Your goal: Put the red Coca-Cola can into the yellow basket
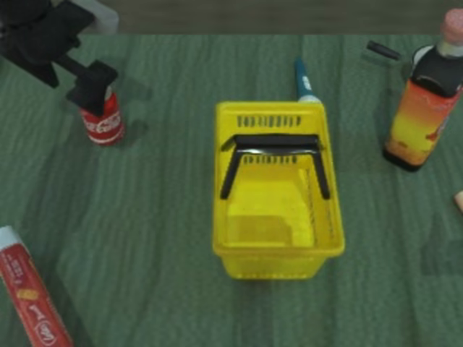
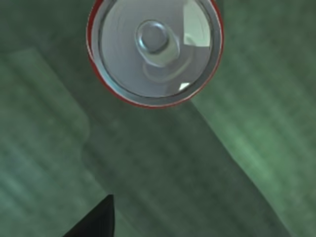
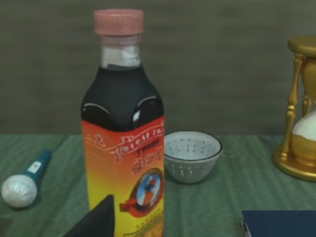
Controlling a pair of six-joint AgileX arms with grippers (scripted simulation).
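Left gripper hovers over the red Coca-Cola can; finger state indeterminate (one tip visible). Risk: off-centre descent tips the can, far from the yellow basket.

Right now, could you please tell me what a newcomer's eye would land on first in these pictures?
The bright yellow slotted plastic basket with black folding handles dominates the table's centre. At the far left, the left claw hangs directly over the small red Coca-Cola can, whose silver top fills the left wrist view. On the right stands a tall dark bottle with an orange-yellow label.
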